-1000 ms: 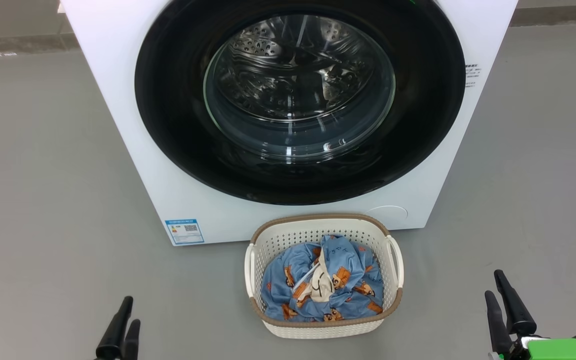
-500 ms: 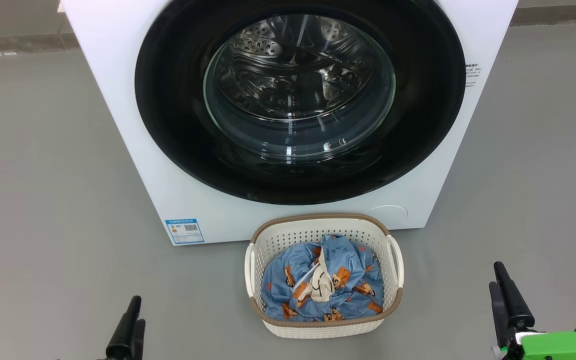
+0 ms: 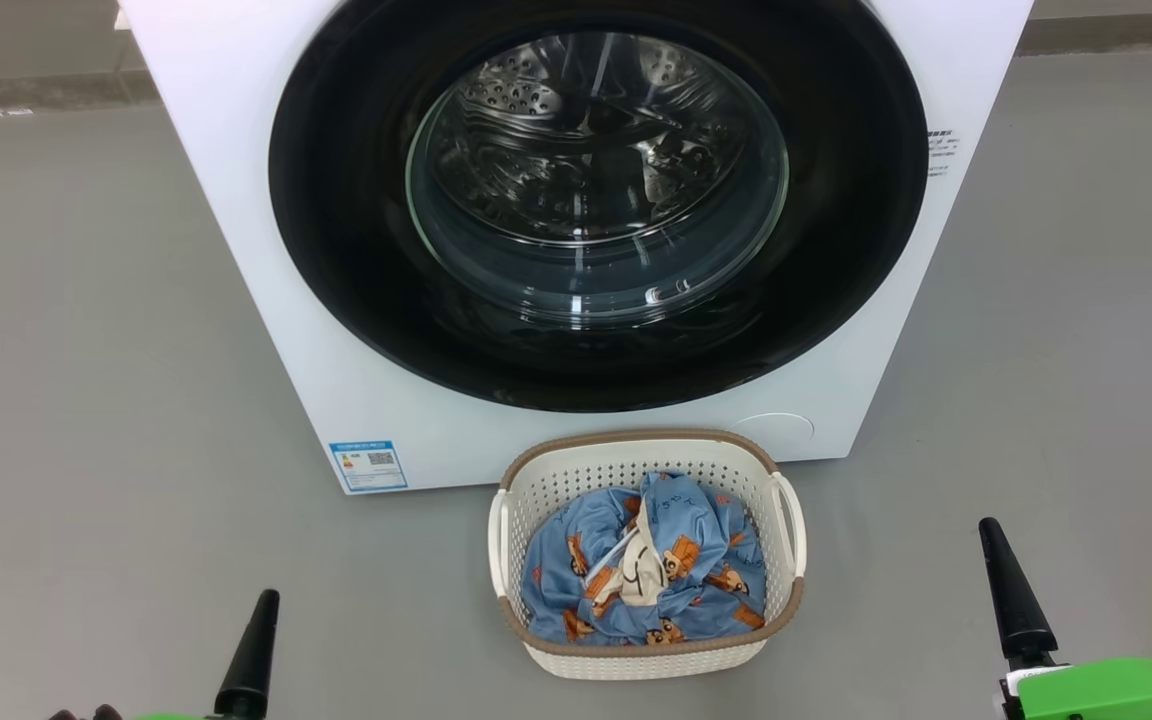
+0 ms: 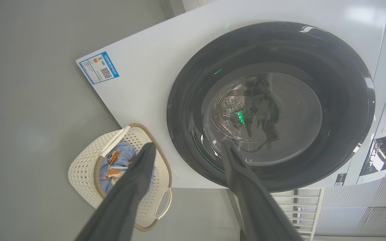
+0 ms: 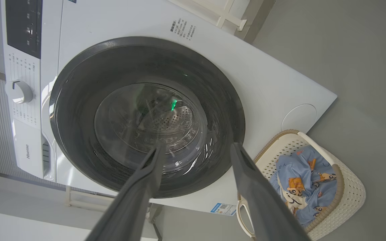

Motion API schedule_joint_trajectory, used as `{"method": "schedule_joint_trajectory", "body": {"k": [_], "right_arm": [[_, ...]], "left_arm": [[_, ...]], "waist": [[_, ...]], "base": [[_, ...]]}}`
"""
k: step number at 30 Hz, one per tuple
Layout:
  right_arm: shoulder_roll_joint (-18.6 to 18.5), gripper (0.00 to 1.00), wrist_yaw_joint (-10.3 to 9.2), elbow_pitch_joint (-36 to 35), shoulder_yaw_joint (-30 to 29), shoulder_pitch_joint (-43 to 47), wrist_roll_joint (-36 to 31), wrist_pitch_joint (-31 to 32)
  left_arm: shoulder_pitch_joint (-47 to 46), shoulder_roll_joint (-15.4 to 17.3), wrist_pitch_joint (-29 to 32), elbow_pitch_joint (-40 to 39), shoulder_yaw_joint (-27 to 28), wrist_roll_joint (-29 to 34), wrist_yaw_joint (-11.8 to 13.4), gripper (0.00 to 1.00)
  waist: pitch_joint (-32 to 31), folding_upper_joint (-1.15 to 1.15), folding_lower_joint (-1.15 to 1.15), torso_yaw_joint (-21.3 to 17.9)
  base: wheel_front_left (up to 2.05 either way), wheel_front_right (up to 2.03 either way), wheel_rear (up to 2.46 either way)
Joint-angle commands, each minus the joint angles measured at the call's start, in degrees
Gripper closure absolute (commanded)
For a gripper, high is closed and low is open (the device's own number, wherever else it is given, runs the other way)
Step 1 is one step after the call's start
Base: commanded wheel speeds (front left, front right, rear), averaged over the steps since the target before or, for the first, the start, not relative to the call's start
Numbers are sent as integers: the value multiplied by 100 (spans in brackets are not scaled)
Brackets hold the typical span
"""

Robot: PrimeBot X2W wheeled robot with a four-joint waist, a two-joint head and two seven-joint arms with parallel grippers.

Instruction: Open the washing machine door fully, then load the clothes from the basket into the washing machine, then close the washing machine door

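Observation:
The white washing machine (image 3: 236, 150) fills the upper head view, its washing machine door (image 3: 356, 250) shut flat against the front, black rim around the clear glass bowl (image 3: 596, 180). On the floor just in front stands the cream basket (image 3: 636, 655) holding the blue printed clothes (image 3: 686, 580). My left gripper (image 3: 264, 600) is low at the left and my right gripper (image 3: 988, 528) low at the right, both well short of the basket and the door. In the wrist views each gripper, left (image 4: 188, 144) and right (image 5: 197, 146), stands open and empty, pointing at the door.
Grey floor (image 3: 86, 350) lies on both sides of the machine and basket. A blue label sticker (image 3: 368, 465) sits at the machine's lower left corner. The control panel with a dial (image 5: 18, 91) is at the machine's top. A white slatted rack (image 4: 297, 204) stands behind.
Both grippers have turned about their wrists, so each now shows one finger edge-on instead of two. The left one has shifted slightly right; the right fingertip has risen a little.

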Motion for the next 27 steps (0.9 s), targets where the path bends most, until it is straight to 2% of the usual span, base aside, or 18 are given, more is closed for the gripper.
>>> {"method": "schedule_joint_trajectory", "body": {"k": [1,27], "right_arm": [[-55,0,4,-228,52,-84,-327,-84],[-166,0,6,-562,120,12,-3006,-503]], "left_arm": [[-168,112,-82,-167,34,244,-12,0],[-127,361,-504,-307,-18,2760,-15,0]], "waist": [[-7,0,-1,-12],[-50,0,-1,-109]], "base": [[0,0,0],[0,0,0]]}}
